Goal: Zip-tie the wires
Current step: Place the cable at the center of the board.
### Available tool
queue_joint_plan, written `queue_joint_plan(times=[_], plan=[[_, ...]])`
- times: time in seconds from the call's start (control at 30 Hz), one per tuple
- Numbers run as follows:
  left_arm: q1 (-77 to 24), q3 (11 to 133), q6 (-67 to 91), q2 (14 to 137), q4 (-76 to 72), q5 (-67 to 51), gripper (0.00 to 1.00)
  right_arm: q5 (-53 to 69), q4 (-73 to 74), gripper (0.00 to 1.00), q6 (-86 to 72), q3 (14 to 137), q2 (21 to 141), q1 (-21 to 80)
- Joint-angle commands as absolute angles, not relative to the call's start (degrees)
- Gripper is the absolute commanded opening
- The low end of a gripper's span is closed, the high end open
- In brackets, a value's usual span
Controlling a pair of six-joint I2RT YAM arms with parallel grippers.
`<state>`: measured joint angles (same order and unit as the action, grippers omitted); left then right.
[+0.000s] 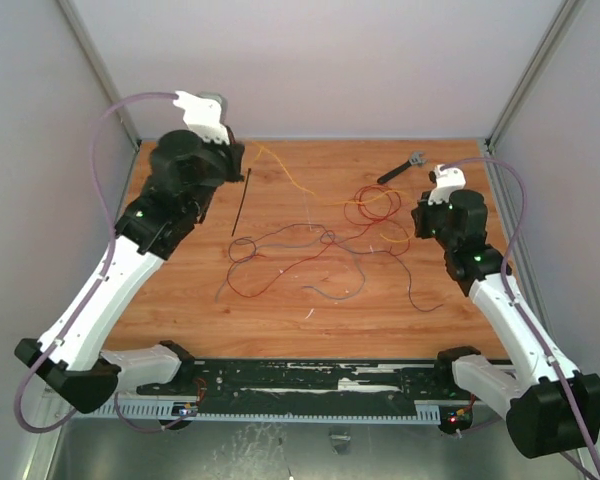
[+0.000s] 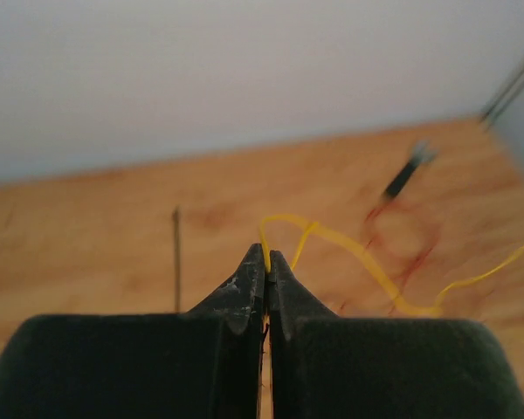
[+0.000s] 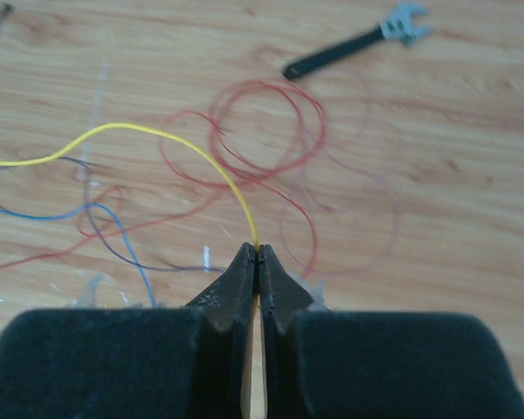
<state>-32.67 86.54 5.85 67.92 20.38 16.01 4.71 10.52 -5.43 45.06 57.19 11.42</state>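
Note:
The wires [image 1: 300, 245] lie as a loose tangle of red, blue and dark strands mid-table, with red coils [image 3: 266, 122] further right. A yellow wire [image 1: 280, 168] stretches between both grippers. My left gripper [image 2: 267, 255] is shut on one end of the yellow wire [image 2: 367, 262] at the back left of the table [image 1: 180, 290]. My right gripper [image 3: 258, 249] is shut on the other end of the yellow wire [image 3: 157, 131], at the right near the red coils. The zip tie [image 1: 241, 203] lies flat and straight just right of the left gripper [image 1: 242, 160], and also shows as a thin strip [image 2: 176, 253].
A small black wrench with a grey head [image 1: 405, 165] lies at the back right, beyond the right gripper [image 1: 417, 218]. Grey walls close in the table on the back and both sides. A cable tray [image 1: 310, 390] runs along the near edge.

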Motion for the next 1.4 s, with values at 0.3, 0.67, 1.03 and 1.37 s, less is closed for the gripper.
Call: queue_joint_plan(times=[0.3,0.67,1.03,1.37], plan=[[-28.30,73.28,5.37,72.91,42.22,21.76,0.00,-11.95,19.45,0.00,-8.26,42.75,53.99,8.86],[-28.30,68.91,4.93,80.10,41.92,20.05,0.00,-1.66,16.34,0.00,-10.97,39.52,59.39,8.92],[-28.30,65.84,4.69,88.91,40.11,22.42,0.00,-1.91,11.66,0.00,-12.41,36.01,65.74,9.05],[-28.31,67.06,3.01,94.20,42.68,27.04,0.00,-1.50,8.01,0.00,-12.74,35.25,72.28,9.05]])
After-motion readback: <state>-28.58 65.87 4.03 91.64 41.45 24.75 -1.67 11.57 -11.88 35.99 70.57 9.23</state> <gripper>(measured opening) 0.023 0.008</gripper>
